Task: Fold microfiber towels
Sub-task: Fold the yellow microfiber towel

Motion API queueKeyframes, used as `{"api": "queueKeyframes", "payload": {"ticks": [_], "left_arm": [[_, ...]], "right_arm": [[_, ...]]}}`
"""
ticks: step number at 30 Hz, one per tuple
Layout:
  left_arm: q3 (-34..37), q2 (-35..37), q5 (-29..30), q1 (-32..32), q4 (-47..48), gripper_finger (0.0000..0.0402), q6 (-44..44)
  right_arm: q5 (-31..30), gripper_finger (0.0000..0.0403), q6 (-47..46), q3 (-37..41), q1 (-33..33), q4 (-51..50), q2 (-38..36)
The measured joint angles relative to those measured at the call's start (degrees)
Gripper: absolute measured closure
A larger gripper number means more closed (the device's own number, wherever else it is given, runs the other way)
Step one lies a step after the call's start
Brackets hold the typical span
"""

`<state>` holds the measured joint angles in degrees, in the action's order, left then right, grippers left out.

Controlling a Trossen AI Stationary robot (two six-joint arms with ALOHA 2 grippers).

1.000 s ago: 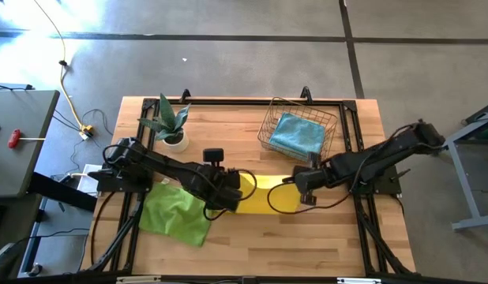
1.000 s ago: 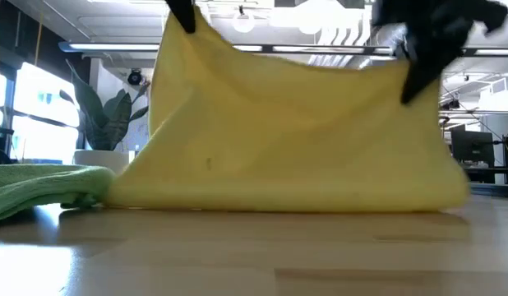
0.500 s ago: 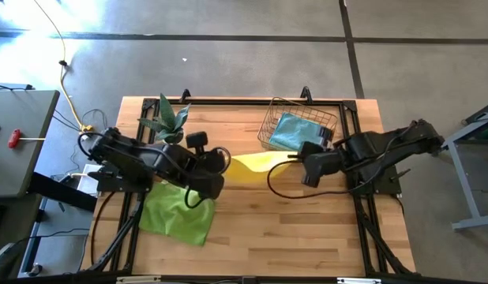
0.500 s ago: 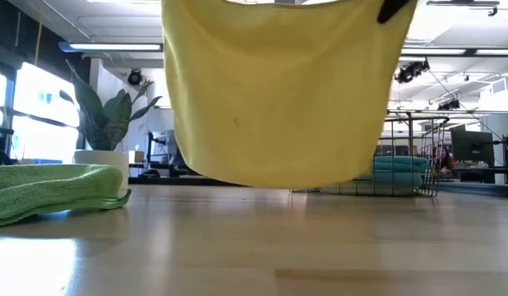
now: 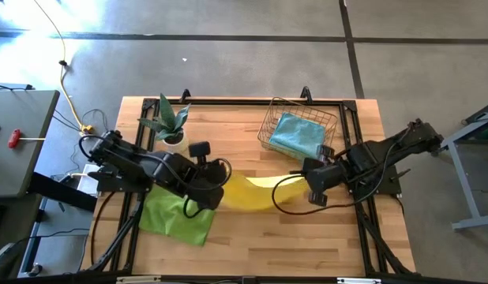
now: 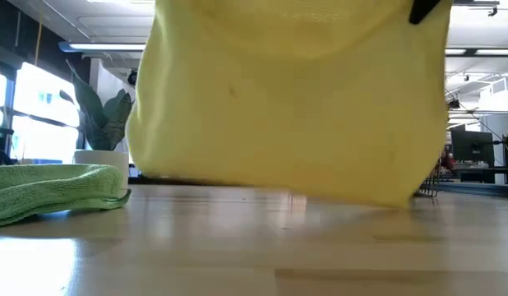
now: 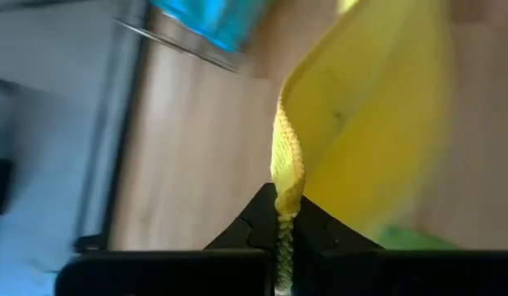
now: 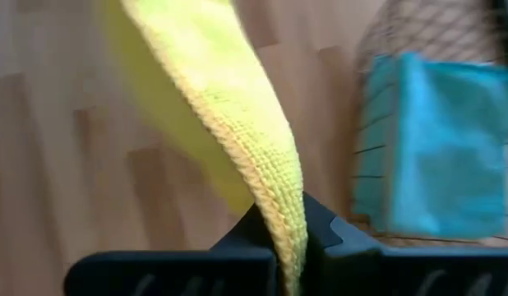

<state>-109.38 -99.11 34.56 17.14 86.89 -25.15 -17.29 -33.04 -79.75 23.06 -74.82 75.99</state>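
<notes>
Both grippers clamped on the yellow towel (image 5: 260, 192), hung above mid-table.

Left gripper (image 5: 222, 175) and right gripper (image 5: 307, 180) pinching opposite top corners, fingers shut tight on the hem. Lower edge just off the wooden table (image 5: 307, 237) in the low view. Lime green towel (image 5: 175, 211) crumpled just beside the left arm; teal towel (image 5: 298, 134) in the wire basket (image 5: 272, 118) behind; potted plant (image 5: 170, 123) at the back left. Bare wood toward the front edge; grey floor around.

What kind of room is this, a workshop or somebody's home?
Most likely a robotics lab or workshop, not a home: a wooden table on a black frame stands on a bare concrete floor, cables trail across it, and the low view shows open ceiling lights.
</notes>
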Motion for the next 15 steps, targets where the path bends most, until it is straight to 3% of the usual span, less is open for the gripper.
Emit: {"api": "queueKeyframes", "payload": {"ticks": [10, 15], "left_arm": [[1.53, -0.02, 12.82, -5.29, -0.51, 0.0401, -0.13], [1.53, -0.02, 13.91, -6.23, -0.69, 0.0401, -0.35]], "right_arm": [[-15.4, 0.0403, 7.66, 0.0, -3.59, -1.27, -0.02], [-16.69, 0.0403, 8.57, 0.0, -4.34, -1.27, -0.02]]}}
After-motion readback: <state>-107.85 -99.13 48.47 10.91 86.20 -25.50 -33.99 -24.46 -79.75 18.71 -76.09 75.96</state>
